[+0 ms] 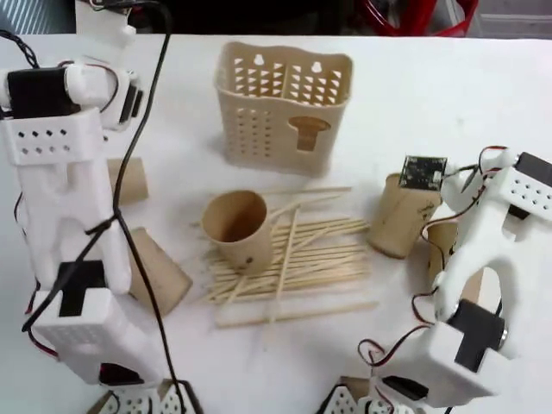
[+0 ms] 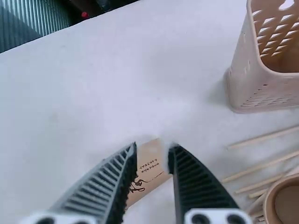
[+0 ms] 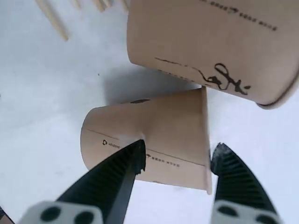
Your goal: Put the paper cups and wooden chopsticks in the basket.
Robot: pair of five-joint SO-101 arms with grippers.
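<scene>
Right pincer [image 3: 178, 150] spread wide over paper cup on its side [image 3: 154, 135]; one finger [image 3: 117, 179] across cup wall, other beside rim. Second cup [image 3: 219, 42] just beyond fingertips, touching first. Chopstick ends [image 3: 51, 21] farther out on white table [image 3: 42, 88].

A plain white tabletop [image 1: 448, 95] spreads under even light. Beyond its far edge lie dark shadow, a red curved tubular frame [image 1: 414, 19] and a grey ribbed panel [image 2: 28, 21].

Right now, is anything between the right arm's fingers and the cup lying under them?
Nothing visible. The right gripper hangs open over the lying paper cup, one finger at each side; a second cup lies close beside it.
</scene>
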